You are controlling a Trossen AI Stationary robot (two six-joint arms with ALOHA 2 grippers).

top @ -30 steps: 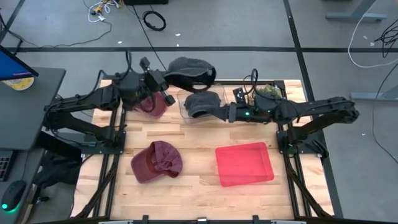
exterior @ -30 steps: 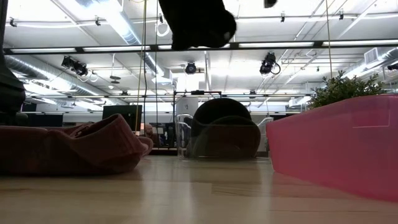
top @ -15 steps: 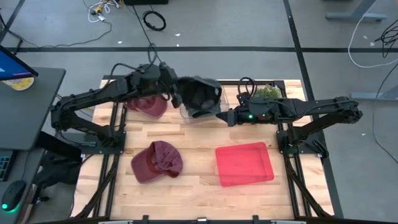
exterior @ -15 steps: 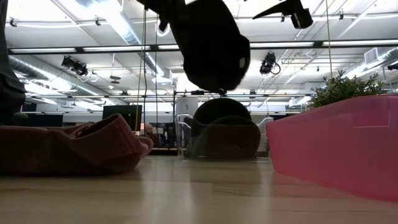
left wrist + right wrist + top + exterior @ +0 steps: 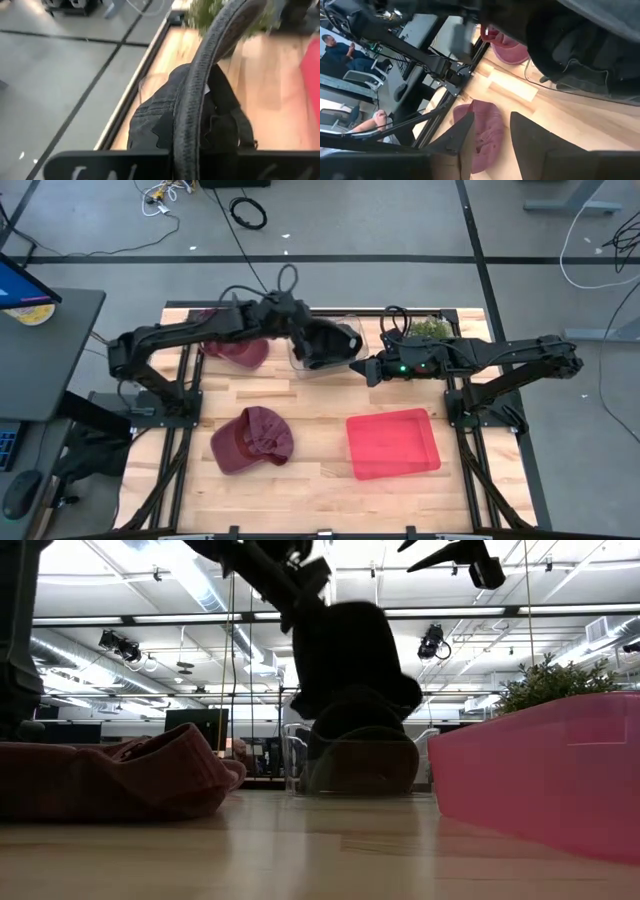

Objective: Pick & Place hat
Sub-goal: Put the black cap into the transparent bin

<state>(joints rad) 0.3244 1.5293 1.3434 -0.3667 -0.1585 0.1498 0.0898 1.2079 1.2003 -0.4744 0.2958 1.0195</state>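
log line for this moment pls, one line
left tool: shut on black hat, over clear bin | right tool: empty, beside bin | maroon hat, red bin: untouched

L arm stretched across table's far side, L gripper (image 5: 300,337) clamped; R gripper (image 5: 360,367) near centre, fingers part-spread.

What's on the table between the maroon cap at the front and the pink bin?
Nothing: in the high view, the stretch between the maroon cap and the pink bin is bare wood. The low view agrees, showing only the far clear bin behind the gap.
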